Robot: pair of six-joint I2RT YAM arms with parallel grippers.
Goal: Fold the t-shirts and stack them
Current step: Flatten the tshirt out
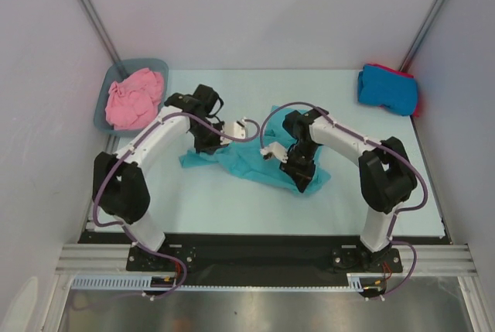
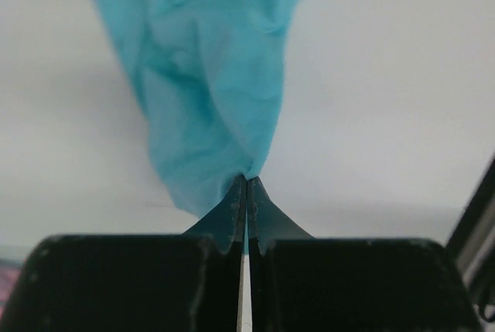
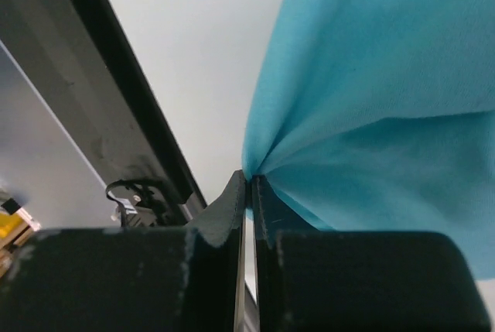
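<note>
Top external view: the teal t-shirt lies rumpled and unfolded in the middle of the table, with both arms reaching in over it.
Left wrist view: the left gripper is pressed together on a gathered edge of the teal cloth, which fans out beyond its tips.
Right wrist view: the right gripper is pinching another bunch of the same shirt, with the cloth spreading off to one side.
Grip in the overhead view: the left gripper and right gripper sit near each other over the shirt. Which part of the garment each one holds cannot be told.
Done: the bright blue t-shirt lies folded at the far right corner on top of the red t-shirt, of which only an edge shows. This looks like a stack of two.
In hand: the teal shirt is probably being lifted or spread for its first fold. No neat fold shows in it.
Left to do: the pink t-shirt sits crumpled in the tub at the far left corner.
Progress: roughly halfway, with two shirts to fold and stack.
</note>
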